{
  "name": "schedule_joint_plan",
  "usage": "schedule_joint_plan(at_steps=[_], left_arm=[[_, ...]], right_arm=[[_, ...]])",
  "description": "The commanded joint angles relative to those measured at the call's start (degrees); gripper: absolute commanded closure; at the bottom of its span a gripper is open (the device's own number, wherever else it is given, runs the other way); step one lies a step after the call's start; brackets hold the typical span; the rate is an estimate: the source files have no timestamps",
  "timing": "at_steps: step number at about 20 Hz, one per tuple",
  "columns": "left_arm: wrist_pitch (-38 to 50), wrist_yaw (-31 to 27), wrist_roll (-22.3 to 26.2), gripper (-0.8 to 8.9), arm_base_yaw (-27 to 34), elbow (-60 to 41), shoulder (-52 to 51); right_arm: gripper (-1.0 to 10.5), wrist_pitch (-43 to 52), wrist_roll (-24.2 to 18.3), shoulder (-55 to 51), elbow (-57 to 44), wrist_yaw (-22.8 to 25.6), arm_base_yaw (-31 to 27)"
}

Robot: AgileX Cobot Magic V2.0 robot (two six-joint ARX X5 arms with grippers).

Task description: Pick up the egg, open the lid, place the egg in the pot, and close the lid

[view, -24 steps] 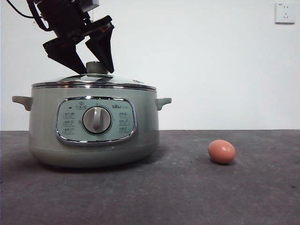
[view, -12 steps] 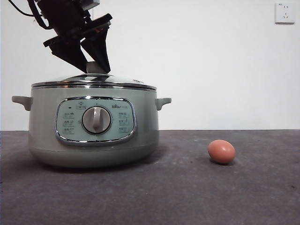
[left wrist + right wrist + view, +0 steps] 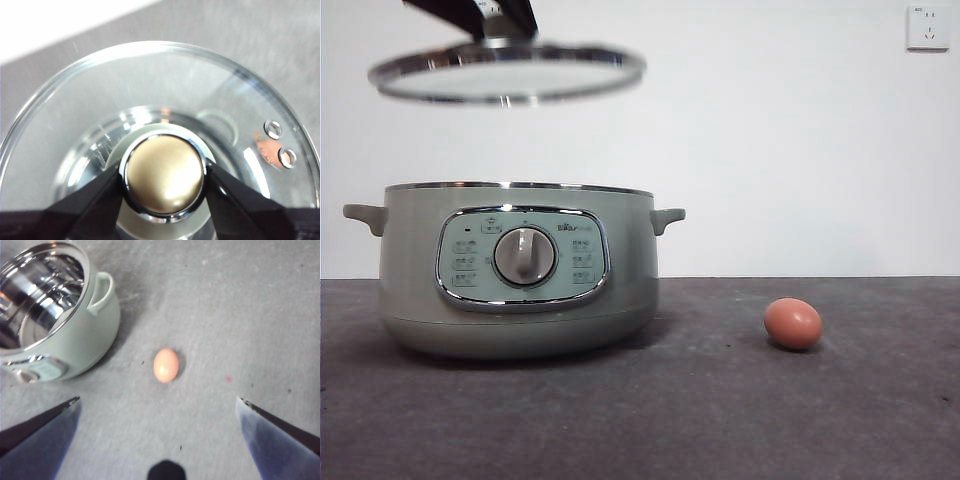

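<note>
The pot (image 3: 517, 270), the largest thing and the only one of its kind, stood on the left of the dark table (image 3: 720, 410), its control panel and dial facing the near edge, its two small side handles pointing left and right. We saw it open: the right wrist view showed its bare shiny steel inside.

We counted one lid (image 3: 507, 73). It hung in the air well above the pot's rim, slightly tilted, with clear space between the two. The left gripper (image 3: 163, 176) was clamped on the lid's knob, one black jaw pressed against each side of the metal-topped knob, and in the front view only its dark tip showed at the top edge.

We counted one egg (image 3: 793, 323), the smallest thing, lying on its side on the table to the right of the pot and well apart from it. Nothing stood between egg and pot, and bare table lay open all around the egg, to the right and toward the near edge.

The right gripper (image 3: 157, 410) hung above the table with its jaws wide apart, the egg lying ahead of them, untouched.

Beyond the table rose a plain white wall with one wall socket (image 3: 928, 27) at the far upper right.
</note>
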Motion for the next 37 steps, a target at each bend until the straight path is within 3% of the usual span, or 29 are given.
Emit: schedule_joint_plan(at_steps=[1,4,8,13,21,26,31,37], left_arm=[[-0.17,0.59,-0.37,8.22,1.11,1.07,-5.31],[-4.0,0.44,-0.87,8.22,3.72,1.07,-13.11],[-11.37,0.42,-0.87,8.22,7.74,1.05,-23.06],[-20.0,-0.83,-1.99,8.22,10.21,0.55,-33.55],[-31.69,-4.61,-4.94,8.22,10.23,0.5,-44.96],[-33.86,-5.68,-6.05,8.22,10.23,0.5,-47.32],[-33.83,-5.68,-6.19,8.22,10.23,0.5,-47.3],[-33.86,-5.66,-6.19,8.22,10.23,0.5,-47.3]], right_arm=[[3.8,1.99,1.09,2.95,0.15,-0.22,1.51],[3.8,4.9,1.2,8.79,0.15,0.07,6.08],[3.8,11.54,1.64,18.25,0.15,6.27,12.83],[3.8,17.2,1.66,30.27,0.17,11.47,17.29],[3.8,23.58,1.64,43.21,0.26,16.9,19.52],[3.9,25.42,1.68,46.64,0.26,17.55,19.52],[4.5,25.62,2.01,49.13,0.26,17.84,20.26],[8.0,26.97,3.37,49.37,0.26,18.27,22.16]])
